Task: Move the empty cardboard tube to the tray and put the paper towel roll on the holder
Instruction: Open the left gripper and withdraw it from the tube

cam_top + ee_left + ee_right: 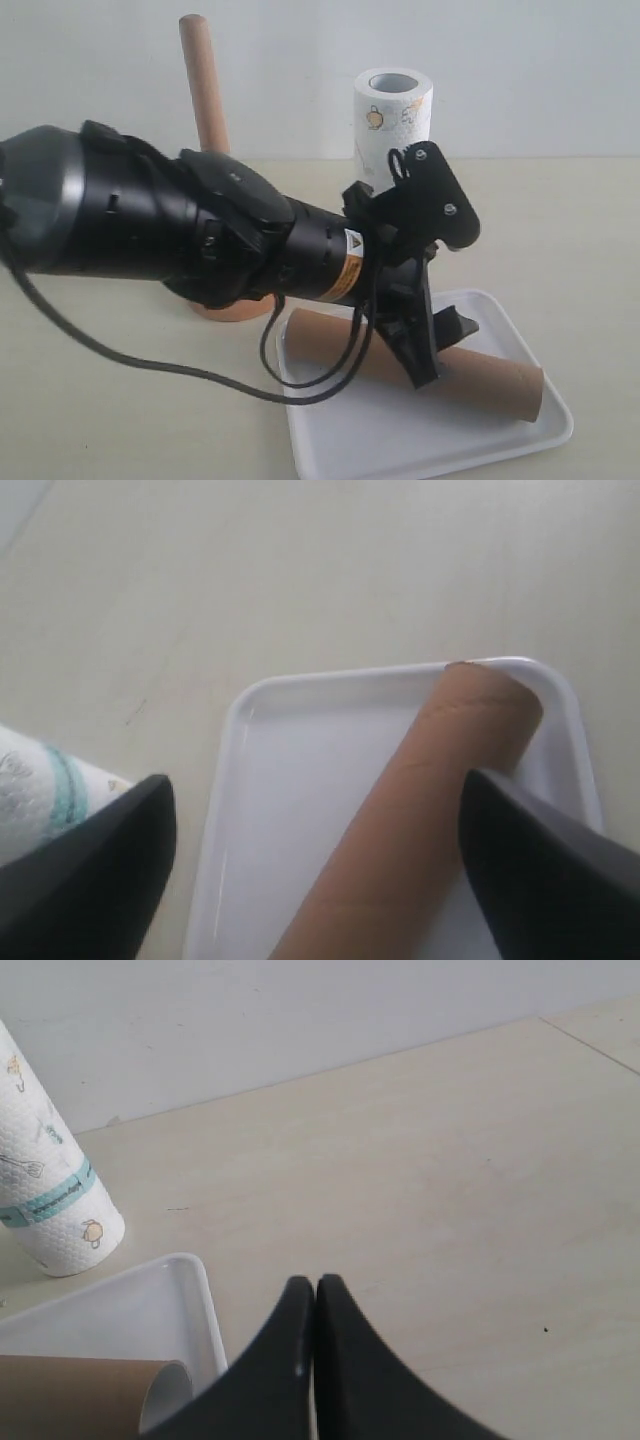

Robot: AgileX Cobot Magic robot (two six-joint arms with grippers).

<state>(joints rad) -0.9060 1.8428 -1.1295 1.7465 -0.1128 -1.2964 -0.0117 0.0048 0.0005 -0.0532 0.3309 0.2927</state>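
Left gripper (440,340), your end effector over the tray: jaws spread apart, gripping nothing, one finger (100,880) on each side of the empty cardboard tube (420,800). You could not tell from the wrist view whether either finger touched the cardboard. Right gripper (315,1360): fingers pressed together on nothing, held above bare table (450,1160) just beside the tray's corner; it did not appear in the exterior view.

The tube lay on its side inside the tray (400,440), its long axis running diagonally from one corner towards the opposite one, with the far end at the rim. Nothing else lay in the tray. The tube's half of the task therefore looked complete.

The paper towel roll (392,120) stood upright on the table beyond the tray, its long axis vertical, away from the open jaws on the far side. Your left gripper seemed the nearer of the two. The holder (205,90) stood beside the roll, towards the left arm's side, with its dowel upright and bare where visible. Its lower part was hidden behind the arm. The coming move probably required a sideways grasp of the roll, then a lift above the dowel's top.
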